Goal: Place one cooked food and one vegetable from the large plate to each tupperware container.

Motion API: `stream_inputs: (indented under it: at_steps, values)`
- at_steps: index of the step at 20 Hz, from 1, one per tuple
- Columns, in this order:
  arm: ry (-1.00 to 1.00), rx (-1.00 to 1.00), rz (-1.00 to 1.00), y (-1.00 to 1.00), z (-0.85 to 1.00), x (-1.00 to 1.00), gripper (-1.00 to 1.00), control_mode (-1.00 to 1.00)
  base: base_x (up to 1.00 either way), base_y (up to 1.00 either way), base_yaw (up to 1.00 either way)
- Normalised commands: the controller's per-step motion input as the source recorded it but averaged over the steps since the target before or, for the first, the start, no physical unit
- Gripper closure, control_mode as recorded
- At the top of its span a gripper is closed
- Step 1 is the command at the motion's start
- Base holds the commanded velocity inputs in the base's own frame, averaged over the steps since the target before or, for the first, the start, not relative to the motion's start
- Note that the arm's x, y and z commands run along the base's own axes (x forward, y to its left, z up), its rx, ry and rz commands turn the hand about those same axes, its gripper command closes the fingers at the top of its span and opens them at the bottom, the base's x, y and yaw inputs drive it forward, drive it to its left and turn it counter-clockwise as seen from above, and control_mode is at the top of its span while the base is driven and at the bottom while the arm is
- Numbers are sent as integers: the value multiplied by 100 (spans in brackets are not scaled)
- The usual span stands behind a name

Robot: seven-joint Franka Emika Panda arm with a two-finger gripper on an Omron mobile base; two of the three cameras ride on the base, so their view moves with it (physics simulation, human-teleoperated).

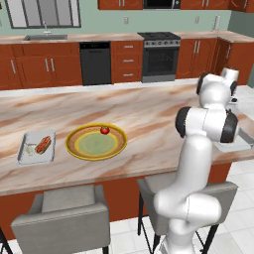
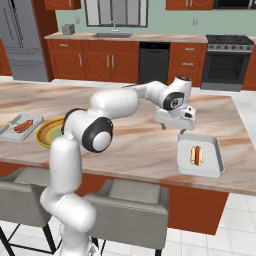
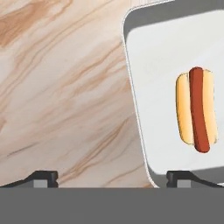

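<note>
Two trays [image 1: 35, 147] [image 2: 200, 156] — two hot dogs [image 1: 43, 144] [image 2: 197, 154] | one plate [image 1: 96, 142] | one tomato [image 1: 104, 130]

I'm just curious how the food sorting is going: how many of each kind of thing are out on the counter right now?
Hot dogs: 2, one in the left tray, one in the right tray
Tomatoes: 1, on the plate
Pale vegetable pieces: 1, beside the left hot dog
Tupperware trays: 2
Large plates: 1
Total: 7
</note>
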Motion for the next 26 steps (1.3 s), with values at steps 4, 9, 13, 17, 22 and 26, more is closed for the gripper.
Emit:
stream_inputs:
  at_steps: [4, 9, 13, 17, 22, 26]
  values:
    - [-5, -23, 0, 100, 2, 11, -100, -100, 0, 0, 0]
    - [7, -14, 0, 100, 19, 46, -100, -100, 0, 0, 0]
    - [11, -1, 0, 100, 42, 77, -100, -100, 0, 0, 0]
    - [2, 15, -4, 96, 27, 52, -100, -100, 0, 0, 0]
    - [-5, 6, -6, 100, -15, 25, -100, -100, 0, 0, 0]
    - [-12, 1, -6, 100, -13, 14, -100, -100, 0, 0, 0]
